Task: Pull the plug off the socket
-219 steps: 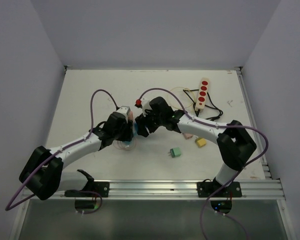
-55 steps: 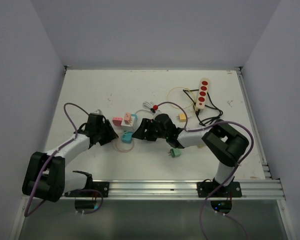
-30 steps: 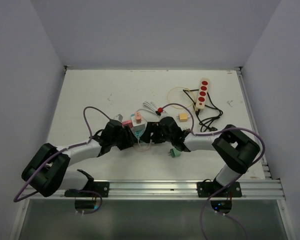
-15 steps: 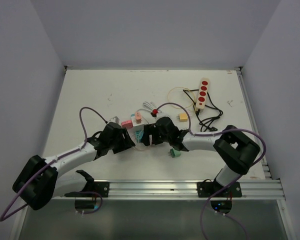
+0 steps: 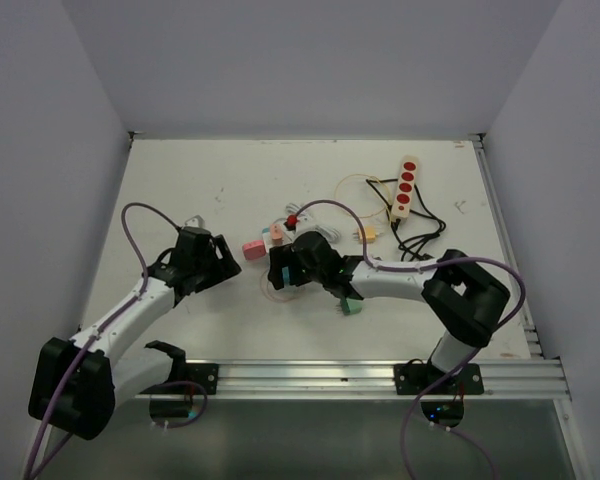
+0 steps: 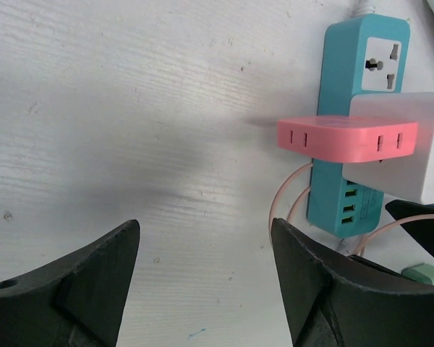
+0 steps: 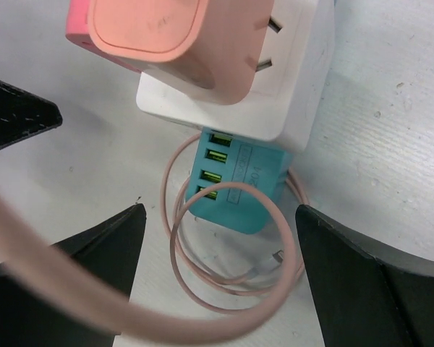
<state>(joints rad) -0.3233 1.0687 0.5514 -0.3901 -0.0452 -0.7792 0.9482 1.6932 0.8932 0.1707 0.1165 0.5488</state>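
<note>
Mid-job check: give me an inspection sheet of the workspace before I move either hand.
Surface: white table, lightly scuffed.
Job's things: teal socket strip lying flat; white adapter on it; pink plug against the adapter; peach plug on the adapter, with empty slots showing beside it.
Clutter: green plug, yellow plug, cream power strip.
Hands: left hand open, empty, short of the pink plug; right hand open, empty, over the strip.
Cables: pink cable looped at the strip's USB end; black cord beside the cream strip.
Surroundings: plain grey walls; metal rail along the front.
</note>
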